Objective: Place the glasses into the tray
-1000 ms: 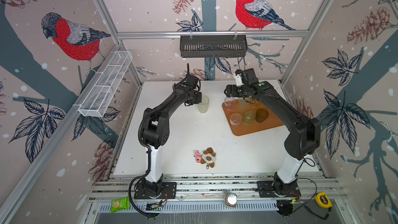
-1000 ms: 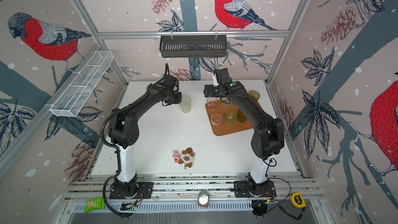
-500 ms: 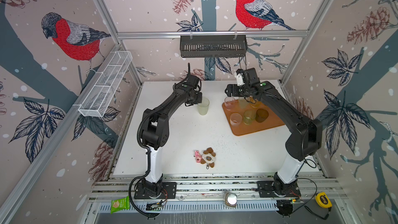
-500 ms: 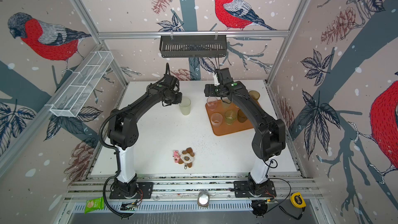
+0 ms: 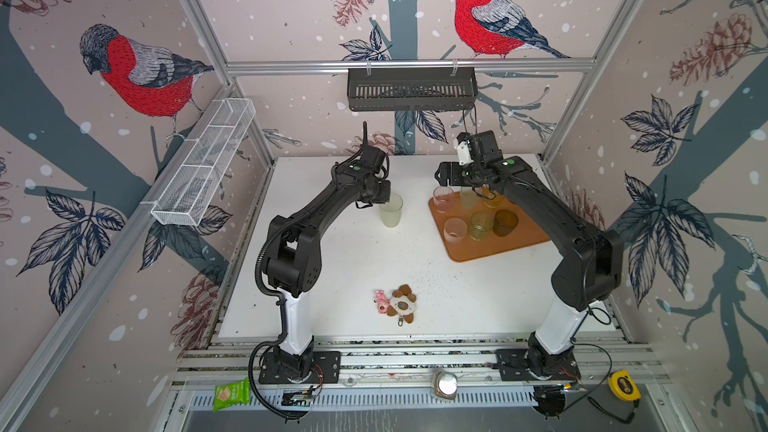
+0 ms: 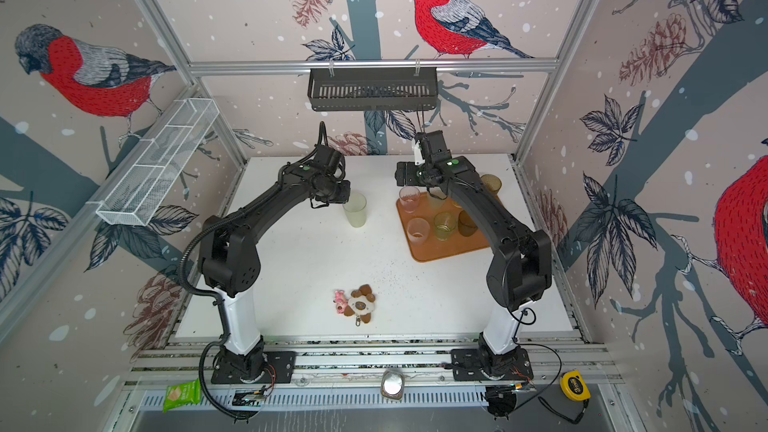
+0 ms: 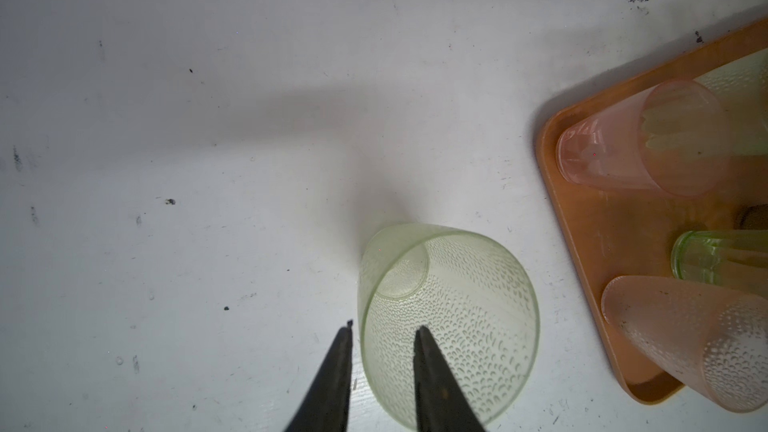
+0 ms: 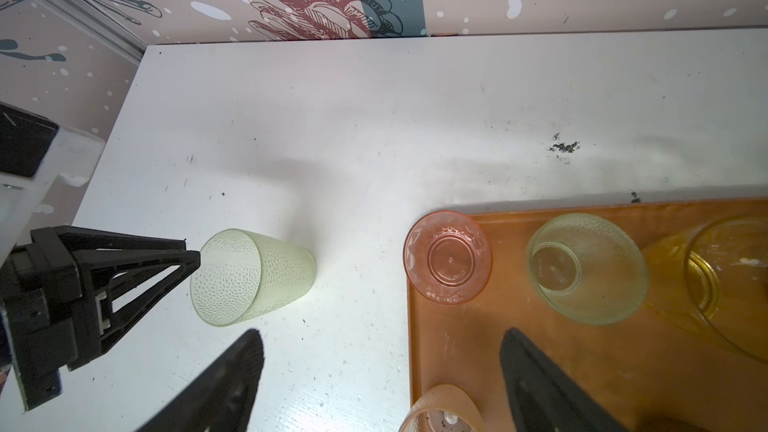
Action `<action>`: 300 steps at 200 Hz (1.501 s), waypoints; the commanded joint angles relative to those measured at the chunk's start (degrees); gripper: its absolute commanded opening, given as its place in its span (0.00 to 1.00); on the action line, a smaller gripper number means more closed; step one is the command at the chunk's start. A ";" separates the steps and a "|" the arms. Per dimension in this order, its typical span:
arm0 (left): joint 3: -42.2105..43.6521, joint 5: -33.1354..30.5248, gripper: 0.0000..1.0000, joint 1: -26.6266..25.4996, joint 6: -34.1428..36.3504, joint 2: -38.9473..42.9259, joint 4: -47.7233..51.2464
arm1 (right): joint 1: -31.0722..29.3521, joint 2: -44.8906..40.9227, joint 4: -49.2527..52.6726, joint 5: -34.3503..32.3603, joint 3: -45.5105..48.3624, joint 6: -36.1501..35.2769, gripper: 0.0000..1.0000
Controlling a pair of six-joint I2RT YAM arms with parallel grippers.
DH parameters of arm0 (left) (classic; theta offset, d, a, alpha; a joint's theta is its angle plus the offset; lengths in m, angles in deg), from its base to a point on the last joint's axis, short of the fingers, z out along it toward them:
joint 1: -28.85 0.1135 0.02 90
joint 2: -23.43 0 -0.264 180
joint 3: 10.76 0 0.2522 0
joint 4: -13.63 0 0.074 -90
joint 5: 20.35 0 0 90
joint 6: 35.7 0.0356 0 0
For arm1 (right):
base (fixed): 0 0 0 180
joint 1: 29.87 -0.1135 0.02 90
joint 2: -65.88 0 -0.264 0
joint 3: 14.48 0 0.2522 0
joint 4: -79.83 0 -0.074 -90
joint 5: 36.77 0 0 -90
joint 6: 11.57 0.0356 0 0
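The pale green glass (image 5: 391, 210) stands on the white table (image 5: 353, 263), just left of the orange tray (image 5: 498, 249), not in it yet. The left gripper (image 7: 384, 325) has fingers a bit apart, 1 inside the rim & 1 outside. Tray holds pink, green, yellow & brown glasses (image 5: 455, 232); right gripper (image 8: 382, 331) hangs wide open over its edge, w/ nothing.

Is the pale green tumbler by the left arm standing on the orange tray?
No, the pale green tumbler stands on the white table, apart from the orange tray.

One glass (image 5: 390, 210) stands left of the tray (image 5: 490, 249).
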 commanded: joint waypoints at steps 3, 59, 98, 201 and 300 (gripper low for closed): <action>-0.22 -0.65 0.30 -0.01 0.67 0.40 1.46 | -0.08 -0.43 -0.64 0.36 0.22 -0.47 0.90; -0.77 -2.23 0.30 -0.01 0.52 -0.75 2.07 | 0.09 -0.55 -0.64 0.47 0.20 -0.57 0.90; -1.51 -2.50 0.30 -0.01 0.76 -1.94 2.14 | 0.24 -1.03 -0.73 0.47 0.63 -0.59 0.90; -1.75 -2.87 0.16 -0.36 0.89 -3.11 1.96 | 0.94 -2.50 -1.25 0.47 1.99 -0.33 0.90; -0.36 -4.03 0.04 -0.87 1.06 -1.15 3.13 | 1.04 -2.30 -1.17 0.82 1.00 -0.48 0.91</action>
